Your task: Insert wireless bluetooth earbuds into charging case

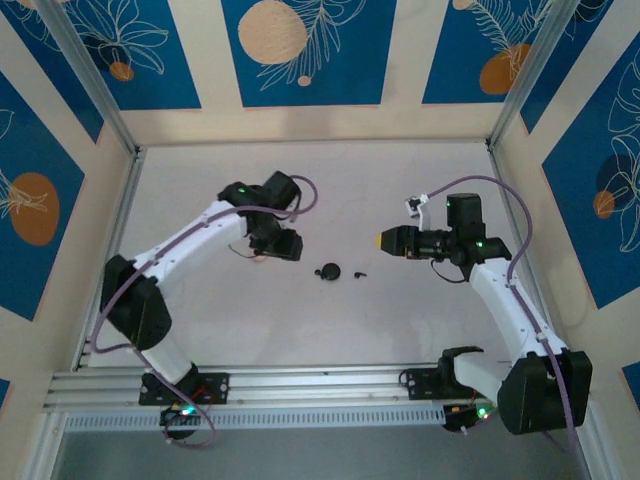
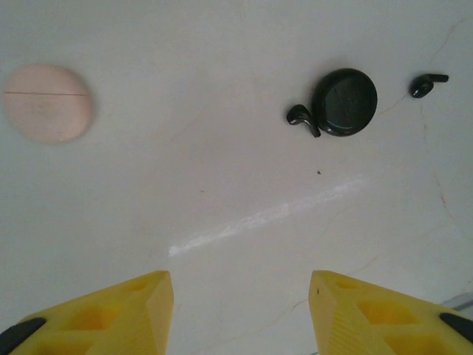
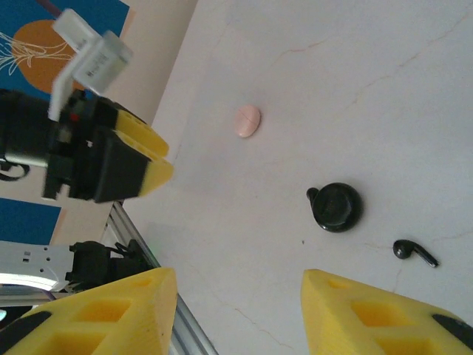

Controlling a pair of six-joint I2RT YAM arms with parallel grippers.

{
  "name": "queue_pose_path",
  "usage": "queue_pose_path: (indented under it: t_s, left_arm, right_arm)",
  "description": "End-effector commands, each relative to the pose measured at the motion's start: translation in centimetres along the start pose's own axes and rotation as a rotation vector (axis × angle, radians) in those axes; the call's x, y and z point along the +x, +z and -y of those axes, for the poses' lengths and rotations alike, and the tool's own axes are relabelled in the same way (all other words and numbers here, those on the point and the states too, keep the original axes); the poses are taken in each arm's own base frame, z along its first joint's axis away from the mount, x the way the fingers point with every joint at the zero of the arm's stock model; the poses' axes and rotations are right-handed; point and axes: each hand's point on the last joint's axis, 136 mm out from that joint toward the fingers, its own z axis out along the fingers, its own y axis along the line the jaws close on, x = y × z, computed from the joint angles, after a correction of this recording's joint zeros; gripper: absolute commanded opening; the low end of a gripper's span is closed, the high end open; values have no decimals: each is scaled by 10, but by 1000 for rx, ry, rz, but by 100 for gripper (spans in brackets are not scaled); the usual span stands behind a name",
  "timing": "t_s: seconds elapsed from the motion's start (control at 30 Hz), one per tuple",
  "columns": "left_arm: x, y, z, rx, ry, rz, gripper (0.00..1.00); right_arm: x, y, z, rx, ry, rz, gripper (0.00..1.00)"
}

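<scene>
A closed round black case (image 2: 344, 101) lies on the white table (image 2: 222, 185). One black earbud (image 2: 303, 118) rests against its left side, and a second black earbud (image 2: 427, 83) lies apart to its right. A closed pale pink case (image 2: 48, 102) sits further left. No pink earbuds are visible. My left gripper (image 2: 240, 310) is open above bare table, short of both cases, with nothing between its fingers. My right gripper (image 3: 240, 310) is open too, hovering off to the side of the black case (image 3: 336, 206) and the loose earbud (image 3: 414, 252).
From above, the black case (image 1: 327, 271) and loose earbud (image 1: 358, 274) lie mid-table between the left gripper (image 1: 272, 245) and the right gripper (image 1: 383, 241). Patterned walls close in three sides. A metal rail (image 1: 300, 385) runs along the near edge.
</scene>
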Motion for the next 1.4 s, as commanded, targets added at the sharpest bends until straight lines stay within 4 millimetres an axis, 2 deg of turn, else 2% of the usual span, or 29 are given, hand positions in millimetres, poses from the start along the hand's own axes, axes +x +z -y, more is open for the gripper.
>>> queue_pose_path:
  t_s: [0.0,0.27,0.6,0.87,1.37]
  left_arm:
    - [-6,28,10,-80,-17,-28,50]
    - [-20,79,49,-141,121,-137,52]
    - [-39,117,76,-87,123,-138,54]
    - [-39,132,85,-64,117,-162,54]
    - [-25,150,98,-55,131,-209,54]
  right_arm:
    - [7,-10,-7,-27,12,-26,48]
    - [13,-22,0,5,37,-14,48]
    - [15,-31,1,-6,72,19,48]
    - [13,-32,1,-12,74,27,48]
    - [13,-32,2,-25,81,30,48]
